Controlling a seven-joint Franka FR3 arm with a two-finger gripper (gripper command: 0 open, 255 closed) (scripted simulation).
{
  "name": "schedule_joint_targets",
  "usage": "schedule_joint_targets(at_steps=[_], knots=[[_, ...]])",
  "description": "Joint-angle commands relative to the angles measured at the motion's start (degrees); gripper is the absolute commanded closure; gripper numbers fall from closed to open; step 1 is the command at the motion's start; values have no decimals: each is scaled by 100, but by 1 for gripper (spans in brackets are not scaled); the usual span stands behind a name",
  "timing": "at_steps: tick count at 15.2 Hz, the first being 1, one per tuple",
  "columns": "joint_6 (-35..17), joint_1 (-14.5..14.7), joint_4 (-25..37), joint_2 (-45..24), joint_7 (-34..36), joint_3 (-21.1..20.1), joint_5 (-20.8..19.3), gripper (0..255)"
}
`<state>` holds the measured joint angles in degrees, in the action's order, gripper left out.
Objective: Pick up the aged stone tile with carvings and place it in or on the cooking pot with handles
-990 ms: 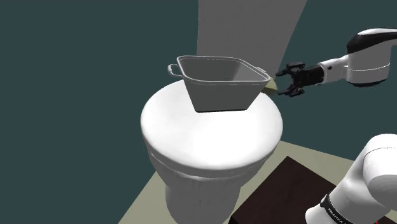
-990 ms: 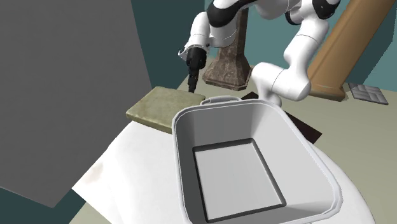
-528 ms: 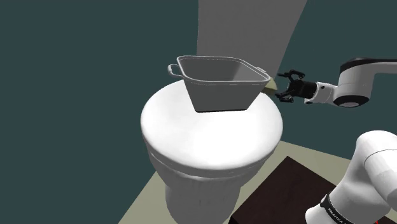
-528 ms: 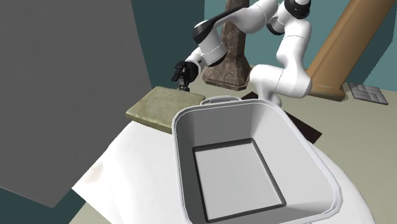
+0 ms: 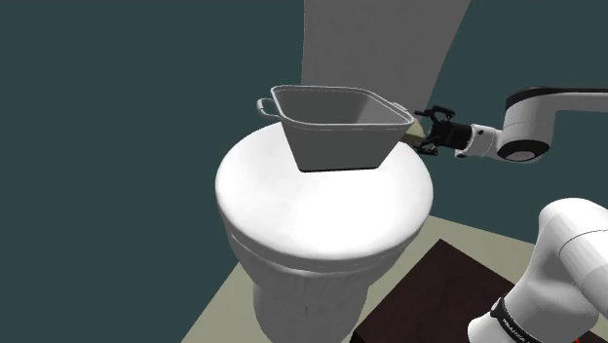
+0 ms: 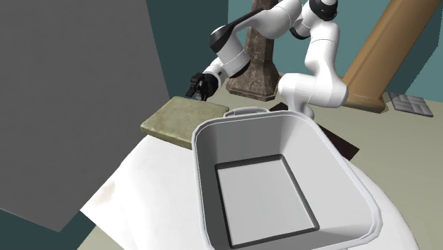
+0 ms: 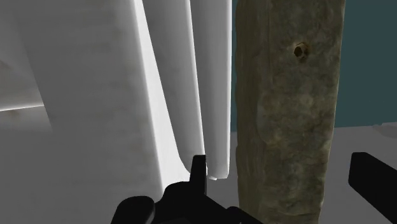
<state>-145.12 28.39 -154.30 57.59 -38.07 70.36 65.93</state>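
The stone tile point(image 6: 183, 117) is a mossy olive-grey slab lying on the white top behind the pot, at the second exterior view's left. In the wrist view its rough edge point(image 7: 289, 108) with a small hole runs between my fingers. My black gripper point(image 6: 197, 89) lies nearly level at the tile's far edge, open. Its fingertips point(image 7: 198, 168) straddle the slab's edge without touching it. The pot point(image 5: 336, 127) is a grey square-sided vessel with loop handles point(image 6: 245, 111); it is empty. In the shoulder view the gripper point(image 5: 429, 132) sits just right of the pot's rim.
The pot stands on a round white top point(image 5: 322, 209). A grey wall panel point(image 6: 71, 106) rises beside the tile. Behind the arm stand a brown stone pedestal point(image 6: 255, 71) and a slanted wood-coloured beam point(image 6: 383, 57). The dark stand point(image 5: 438, 292) is at the shoulder view's lower right.
The hand, already nearly level, turned sideways and came in toward the tile's far edge, closer to the pot. The fingers stayed open; tile and pot did not move.
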Motion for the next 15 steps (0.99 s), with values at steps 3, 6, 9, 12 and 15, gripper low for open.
schedule_joint_targets(at_steps=[3, 6, 9, 12, 15], knots=[[-16, 25, 10, -1, -9, -1, 19, 0], [-15, 24, 9, -1, -9, -1, 17, 255], [-15, 24, 9, -1, -8, -1, 17, 255], [-18, 26, 9, -1, -9, -2, 20, 255], [-16, 25, 10, -2, -9, -1, 19, 255]])
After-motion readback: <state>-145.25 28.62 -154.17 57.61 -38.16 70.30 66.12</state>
